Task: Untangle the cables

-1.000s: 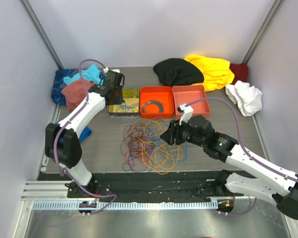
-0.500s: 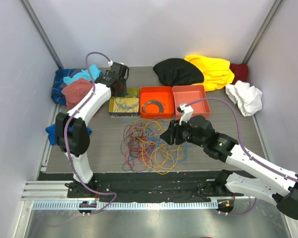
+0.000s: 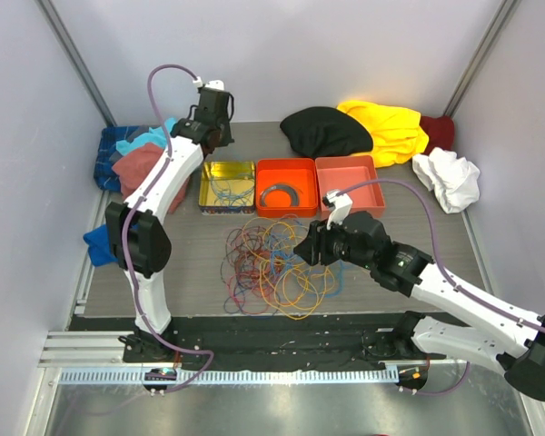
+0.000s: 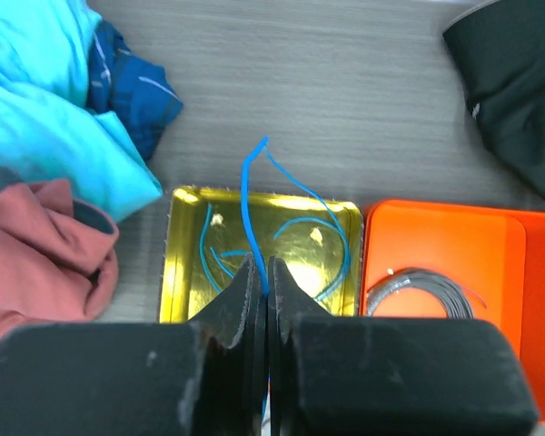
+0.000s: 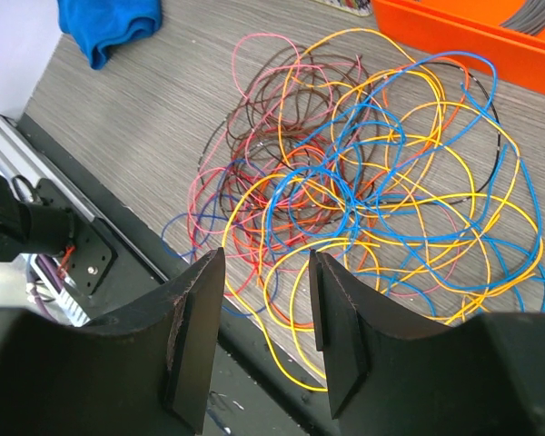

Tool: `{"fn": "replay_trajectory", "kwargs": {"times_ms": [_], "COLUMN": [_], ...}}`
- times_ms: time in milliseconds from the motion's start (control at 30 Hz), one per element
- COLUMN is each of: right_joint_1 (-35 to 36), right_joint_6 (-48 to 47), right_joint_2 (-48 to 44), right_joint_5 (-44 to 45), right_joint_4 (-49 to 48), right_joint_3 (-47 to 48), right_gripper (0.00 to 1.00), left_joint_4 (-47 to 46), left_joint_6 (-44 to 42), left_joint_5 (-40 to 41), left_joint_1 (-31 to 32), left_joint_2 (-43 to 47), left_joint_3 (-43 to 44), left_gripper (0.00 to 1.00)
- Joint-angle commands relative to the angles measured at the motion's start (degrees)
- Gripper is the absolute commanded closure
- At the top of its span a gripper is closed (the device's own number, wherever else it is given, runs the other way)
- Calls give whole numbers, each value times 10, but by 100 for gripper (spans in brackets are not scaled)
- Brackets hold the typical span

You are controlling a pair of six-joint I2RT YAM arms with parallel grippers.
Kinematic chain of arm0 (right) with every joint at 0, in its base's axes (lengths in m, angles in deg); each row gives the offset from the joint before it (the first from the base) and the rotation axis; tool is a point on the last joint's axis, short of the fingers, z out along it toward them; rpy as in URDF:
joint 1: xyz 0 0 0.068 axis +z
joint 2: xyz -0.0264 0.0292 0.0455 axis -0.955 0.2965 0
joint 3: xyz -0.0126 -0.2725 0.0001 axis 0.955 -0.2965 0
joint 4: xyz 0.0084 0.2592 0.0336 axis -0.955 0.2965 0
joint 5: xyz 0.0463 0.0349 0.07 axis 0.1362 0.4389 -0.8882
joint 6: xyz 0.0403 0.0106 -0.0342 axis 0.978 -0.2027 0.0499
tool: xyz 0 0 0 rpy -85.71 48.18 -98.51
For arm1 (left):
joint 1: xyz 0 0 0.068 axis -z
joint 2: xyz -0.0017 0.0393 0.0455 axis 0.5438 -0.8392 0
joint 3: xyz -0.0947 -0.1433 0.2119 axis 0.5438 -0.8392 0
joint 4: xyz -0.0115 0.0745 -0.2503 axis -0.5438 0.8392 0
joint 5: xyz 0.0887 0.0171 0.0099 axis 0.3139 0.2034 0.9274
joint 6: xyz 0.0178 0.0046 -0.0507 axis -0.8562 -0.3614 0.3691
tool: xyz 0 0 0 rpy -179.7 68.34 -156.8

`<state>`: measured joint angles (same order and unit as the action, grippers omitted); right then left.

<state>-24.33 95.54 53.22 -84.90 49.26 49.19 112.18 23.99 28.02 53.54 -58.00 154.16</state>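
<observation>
Cables [image 3: 277,263] in a loose heap of yellow, orange, blue, red and dark loops, spread over the near middle of the grey desk [image 3: 186,263], just in front of a row of three trays. Heaps of clothes [image 3: 381,132] along the far edge and the left side. Yellow tin [image 3: 211,173] at the left of the row, holding several short blue wire lengths [image 3: 222,191]; middle orange tray [image 3: 300,173] holding a grey coiled strip [image 3: 280,195]; salmon tray [image 3: 345,173] touching it on the right. Right hand [image 5: 265,262] half open, hovering above the heap, touching nothing. Left hand [image 4: 266,291] high above the yellow tin, pinched tight on one blue cable [image 4: 245,191], its free end pointing past the tin's far rim.
</observation>
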Motion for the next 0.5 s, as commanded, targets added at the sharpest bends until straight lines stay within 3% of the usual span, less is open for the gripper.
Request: {"fn": "replay_trajectory", "kwargs": {"times_ms": [0, 167, 300, 467], "right_joint_1": [3, 2, 3, 2], "right_joint_6": [-17, -18, -19, -22], "right_joint_2": [10, 14, 20, 25], "right_joint_5": [9, 9, 9, 9], "right_joint_4": [-8, -8, -7, -7], "right_joint_3": [18, 16, 16, 16], "right_gripper": [50, 50, 50, 50], "left_joint_4": [-48, -123, -291, -336], "left_joint_6": [-22, -37, -64, -64], "left_joint_5": [22, 22, 30, 22], "left_joint_1": [-9, -9, -9, -8], "left_joint_2": [0, 10, 38, 50], "left_joint_3": [22, -58, -158, -204], "left_gripper": [100, 100, 100, 100]}}
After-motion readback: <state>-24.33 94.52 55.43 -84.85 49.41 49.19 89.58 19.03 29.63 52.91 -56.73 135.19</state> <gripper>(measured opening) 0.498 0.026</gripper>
